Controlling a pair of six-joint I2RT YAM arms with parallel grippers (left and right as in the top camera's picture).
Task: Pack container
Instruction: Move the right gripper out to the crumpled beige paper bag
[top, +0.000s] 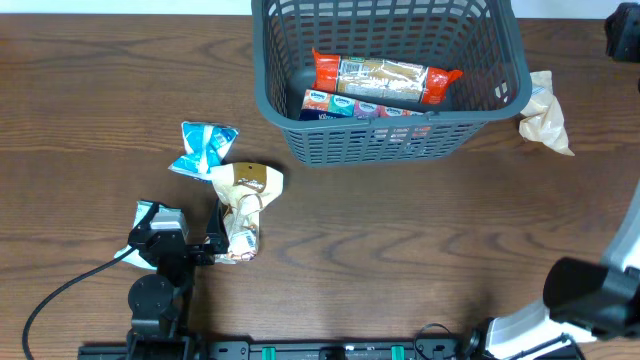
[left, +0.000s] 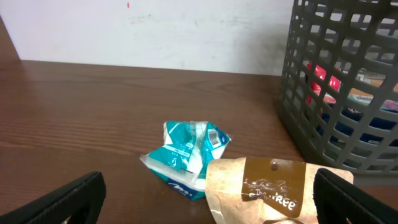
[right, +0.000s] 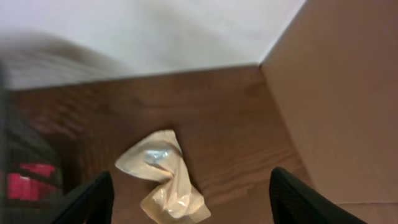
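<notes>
Now: both pincers open, container well ahead of the left one

The slotted grey container (top: 380, 140) stands at the far side of the surface (top: 400, 240), holding a red-ended biscuit packet (top: 385, 78) and a multicoloured pack (top: 355, 105). The left pincer (left: 211, 199), spread wide, sits well short of it and to its left, with a brown-labelled tan packet (top: 245, 190) on the table ahead and to its right and a blue packet (top: 205, 148) just beyond. The right pincer (right: 191, 186), partly spread and empty, hovers right of the container over a crumpled tan wrapper (right: 165, 180).

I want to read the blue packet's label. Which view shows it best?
The left wrist view: the blue packet lies close and sharp, beside the tan packet. Overhead shows it small and crumpled; the right wrist view misses it.
</notes>
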